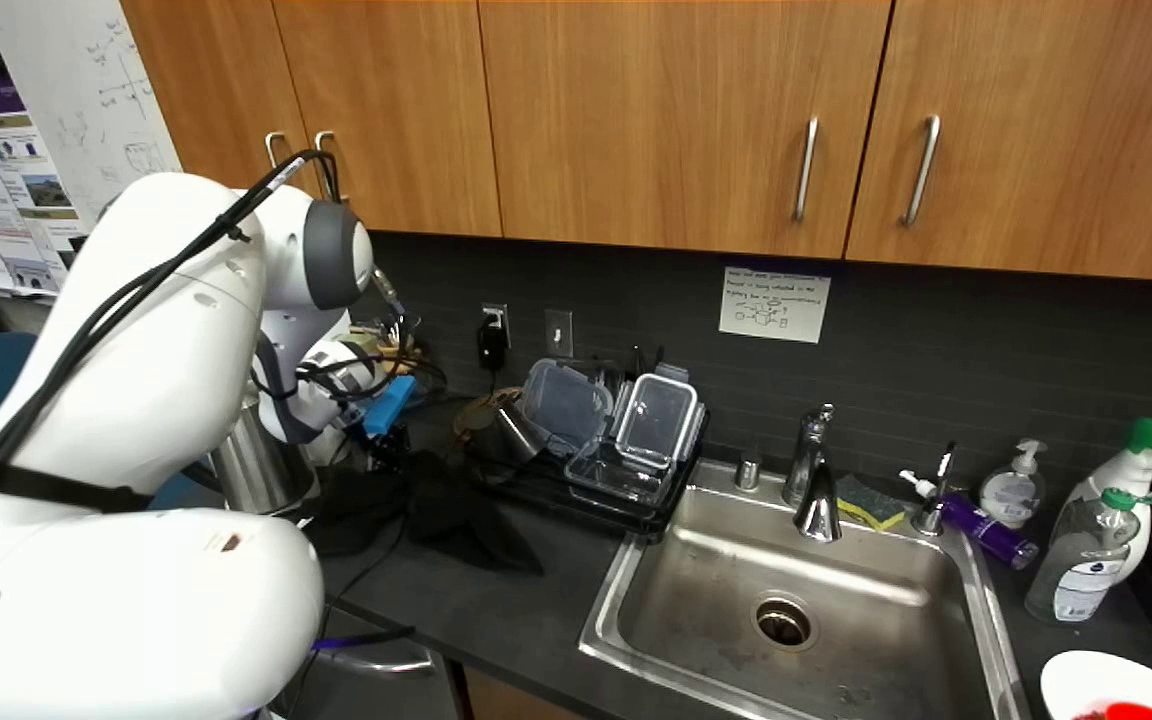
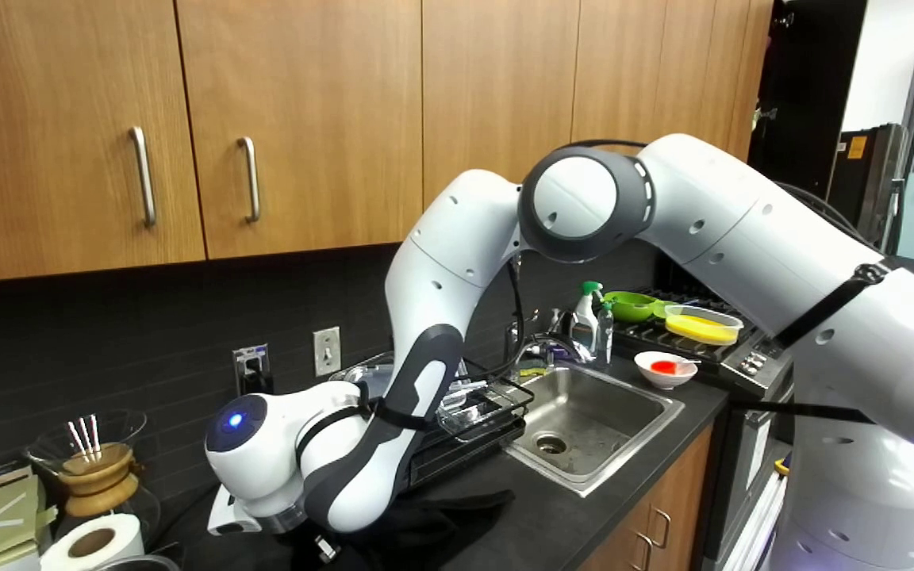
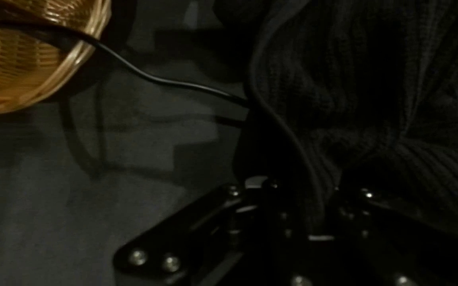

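A black ribbed-knit cloth (image 3: 356,79) fills the right side of the wrist view, its folded edge running down into my gripper (image 3: 308,198). The fingers are shut with that fold pinched between them; the darkness hides exactly how deep it goes. On the dark counter, the same cloth (image 1: 456,510) lies crumpled in an exterior view, spread to the right of the gripper (image 1: 388,450). From another angle the cloth (image 2: 457,519) trails along the counter below the wrist, where the arm hides most of the gripper.
A wicker basket (image 3: 34,93) and a black cable (image 3: 173,82) lie beside the cloth. Nearby are a steel pitcher (image 1: 261,465), a steel cup (image 1: 516,432) and clear containers (image 1: 656,415) in a dish rack. Beyond is the sink (image 1: 606,632). A paper roll (image 2: 120,539) and glass carafe (image 2: 100,500) stand near the wrist.
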### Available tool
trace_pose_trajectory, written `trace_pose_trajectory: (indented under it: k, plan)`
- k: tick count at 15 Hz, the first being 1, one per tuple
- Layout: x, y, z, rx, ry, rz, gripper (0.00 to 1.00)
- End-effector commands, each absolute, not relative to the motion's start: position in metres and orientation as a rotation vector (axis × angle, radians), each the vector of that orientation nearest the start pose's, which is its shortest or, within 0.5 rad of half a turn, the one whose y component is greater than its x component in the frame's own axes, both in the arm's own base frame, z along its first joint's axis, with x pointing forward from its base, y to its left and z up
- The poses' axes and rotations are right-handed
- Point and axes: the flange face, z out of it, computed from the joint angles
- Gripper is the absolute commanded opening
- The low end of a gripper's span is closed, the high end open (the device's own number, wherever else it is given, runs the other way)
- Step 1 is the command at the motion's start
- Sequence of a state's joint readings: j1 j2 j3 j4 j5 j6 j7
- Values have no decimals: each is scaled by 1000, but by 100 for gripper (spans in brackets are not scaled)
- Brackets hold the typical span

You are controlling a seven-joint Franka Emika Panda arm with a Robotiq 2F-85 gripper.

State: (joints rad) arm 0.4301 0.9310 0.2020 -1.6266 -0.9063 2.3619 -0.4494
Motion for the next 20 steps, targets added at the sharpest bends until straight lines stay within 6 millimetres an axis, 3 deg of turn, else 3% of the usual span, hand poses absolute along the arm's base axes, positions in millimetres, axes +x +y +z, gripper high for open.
trace_pose_trajectory:
  k: [1, 7, 20]
  plan:
    - [552, 376, 68, 1730, 2108, -90, 2]
    - [555, 376, 51, 1773, 2138, -84, 2]
    - [577, 396, 63, 1667, 2209, -49, 2]
